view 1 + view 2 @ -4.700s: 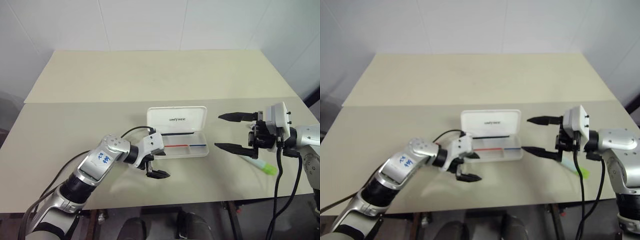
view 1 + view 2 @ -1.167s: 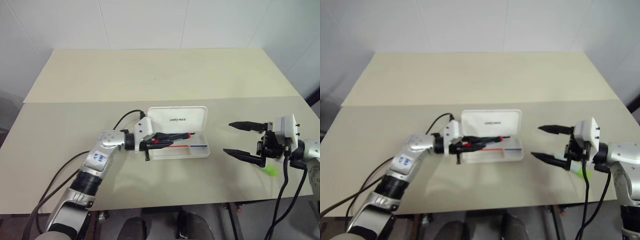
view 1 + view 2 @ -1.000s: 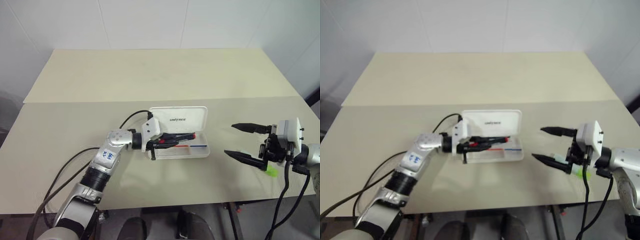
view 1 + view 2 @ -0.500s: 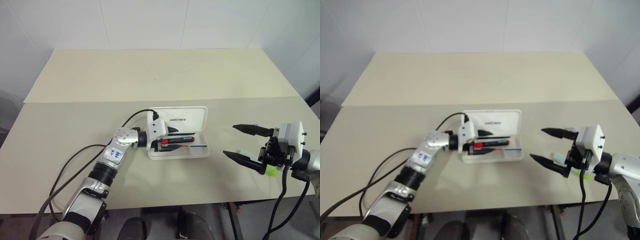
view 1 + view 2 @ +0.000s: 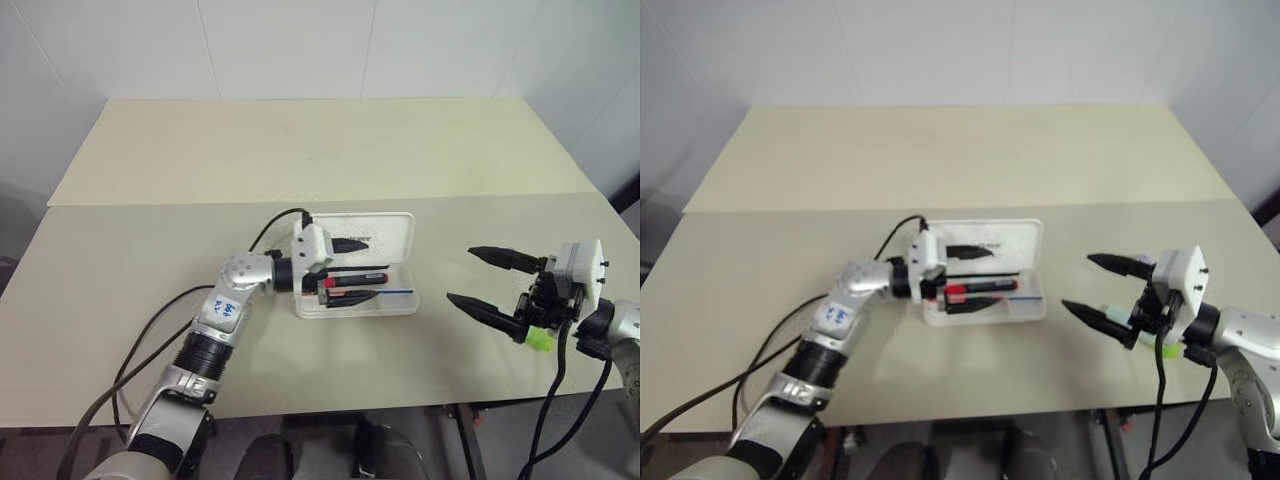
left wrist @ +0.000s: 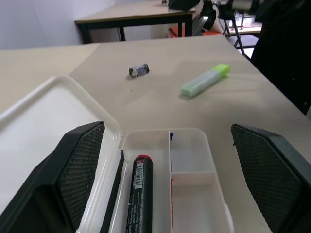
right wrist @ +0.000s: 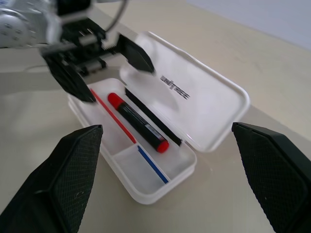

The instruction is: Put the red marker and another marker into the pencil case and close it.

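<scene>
The left claw (image 5: 352, 270) stands wide open and holds nothing, its two black fingers (image 6: 80, 165) spread level over the case (image 5: 404, 300), one above the lid and one above the tray's near wall. Between and below them the red marker (image 7: 137, 121) lies loose in the tray's long compartment, along the hinge side, a red end showing at each tip and a black body between. A thin red printed line and a blue one run along the tray floor beside it. The case sits open at the middle of the bench (image 5: 300, 150), with the lid (image 7: 204, 107) laid back flat at 12 o'clock of the tray, logo text on its inner face.

The right claw (image 5: 492, 279) is likewise spread to its full width and empty, hanging over the bench at 3 o'clock of the case, well apart from it, fingers pointing back toward it. Just behind and under that claw the green highlighter (image 6: 205, 80) lies flat on the bench, its brighter cap (image 5: 541, 341) peeking out at 4 o'clock of the case. In the left wrist view a small grey stubby piece (image 6: 139, 70) rests on the bench near the highlighter, apart from it and beyond the tray's far end.
</scene>
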### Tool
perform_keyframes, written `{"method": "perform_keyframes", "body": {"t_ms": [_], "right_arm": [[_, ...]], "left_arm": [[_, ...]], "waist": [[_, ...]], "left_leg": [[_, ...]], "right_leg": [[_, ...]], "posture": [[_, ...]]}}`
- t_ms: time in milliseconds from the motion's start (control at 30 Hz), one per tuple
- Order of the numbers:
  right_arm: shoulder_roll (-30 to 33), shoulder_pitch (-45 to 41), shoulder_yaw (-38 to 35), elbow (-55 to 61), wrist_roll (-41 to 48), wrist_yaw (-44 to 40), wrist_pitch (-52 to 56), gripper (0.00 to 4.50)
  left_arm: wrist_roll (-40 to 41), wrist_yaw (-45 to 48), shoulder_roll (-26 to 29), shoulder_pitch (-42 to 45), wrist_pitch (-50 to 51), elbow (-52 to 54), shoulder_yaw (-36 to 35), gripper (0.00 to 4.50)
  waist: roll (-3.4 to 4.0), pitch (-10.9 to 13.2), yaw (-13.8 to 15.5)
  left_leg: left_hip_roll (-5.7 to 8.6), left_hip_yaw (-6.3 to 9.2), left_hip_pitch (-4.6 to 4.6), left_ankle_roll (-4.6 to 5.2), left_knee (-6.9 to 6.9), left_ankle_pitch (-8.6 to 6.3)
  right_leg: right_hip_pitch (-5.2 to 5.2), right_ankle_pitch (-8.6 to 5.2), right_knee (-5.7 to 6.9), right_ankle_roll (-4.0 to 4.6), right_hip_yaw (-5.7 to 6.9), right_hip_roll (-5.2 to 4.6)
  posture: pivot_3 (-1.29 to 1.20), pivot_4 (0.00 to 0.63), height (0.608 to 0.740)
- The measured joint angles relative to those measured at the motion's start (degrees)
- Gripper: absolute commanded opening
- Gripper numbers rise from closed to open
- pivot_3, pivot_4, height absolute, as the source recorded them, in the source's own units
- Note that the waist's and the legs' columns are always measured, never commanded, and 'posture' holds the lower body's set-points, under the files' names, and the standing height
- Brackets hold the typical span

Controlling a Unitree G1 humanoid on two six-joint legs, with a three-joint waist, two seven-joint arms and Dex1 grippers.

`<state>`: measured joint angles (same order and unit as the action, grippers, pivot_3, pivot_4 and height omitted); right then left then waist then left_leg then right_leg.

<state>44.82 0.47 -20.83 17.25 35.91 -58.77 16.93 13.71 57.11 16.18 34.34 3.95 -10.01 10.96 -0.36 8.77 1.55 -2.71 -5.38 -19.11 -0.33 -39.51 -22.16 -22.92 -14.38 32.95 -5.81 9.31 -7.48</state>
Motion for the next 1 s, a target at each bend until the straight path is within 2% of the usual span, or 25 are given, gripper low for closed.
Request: {"method": "perform_keyframes", "body": {"t_ms": [167,233,367,567,767,1000], "right_arm": [[0.1,3.0,0.0,-2.1,-2.4,1.0,0.6,4.5],[0.8,3.8,-0.3,-5.0,-4.2,0.4,-0.9,4.5],[3.8,4.4,-1.1,-15.5,-7.9,-3.3,-6.4,4.5],[7.9,-0.4,-1.5,-32.6,-11.3,-10.2,-13.8,4.5],[8.1,-4.7,0.6,-41.3,-13.7,-13.5,-17.7,4.5],[5.1,-2.6,2.7,-44.4,-14.6,-14.2,-18.9,4.5]], "left_arm": [[3.8,1.6,3.9,-3.7,2.4,7.1,-3.1,4.46],[5.8,3.2,7.1,-5.6,4.0,10.5,-3.8,4.46],[9.9,6.3,13.6,-7.4,5.8,14.9,-8.6,4.46],[12.4,8.2,18.7,-8.4,6.5,16.1,-13.1,4.46],[13.1,9.4,20.0,-10.0,6.3,16.1,-14.0,4.46],[15.9,12.0,24.9,-13.0,10.2,16.5,-16.6,4.46]], "waist": [[0.0,0.0,0.0],[0.01,0.0,-0.1],[0.03,0.0,0.0],[0.04,0.0,-0.3],[0.07,0.0,-0.3],[0.1,0.1,-0.2]], "left_leg": [[0.01,0.0,-0.01,0.0,-0.01,0.0],[0.01,0.01,-0.01,0.0,-0.01,0.0],[0.0,0.02,0.04,0.0,-0.01,0.0],[-0.03,-0.01,0.15,0.0,-0.01,0.0],[-0.03,-0.06,0.14,0.0,0.0,0.0],[-0.02,-0.04,0.1,0.0,-0.01,0.0]], "right_leg": [[0.03,0.0,-0.02,0.0,-0.02,-0.02],[0.03,0.0,-0.04,0.0,-0.02,-0.01],[0.06,0.0,-0.01,0.0,-0.02,-0.01],[0.14,0.0,-0.01,-0.01,-0.07,0.03],[0.13,0.0,-0.04,0.0,-0.07,0.02],[0.13,0.0,-0.05,-0.01,-0.06,0.0]], "posture": [[0.0,0.15,0.74],[0.0,0.15,0.74],[0.0,0.15,0.74],[0.0,0.15,0.74],[0.0,0.15,0.74],[0.0,0.15,0.74]]}}
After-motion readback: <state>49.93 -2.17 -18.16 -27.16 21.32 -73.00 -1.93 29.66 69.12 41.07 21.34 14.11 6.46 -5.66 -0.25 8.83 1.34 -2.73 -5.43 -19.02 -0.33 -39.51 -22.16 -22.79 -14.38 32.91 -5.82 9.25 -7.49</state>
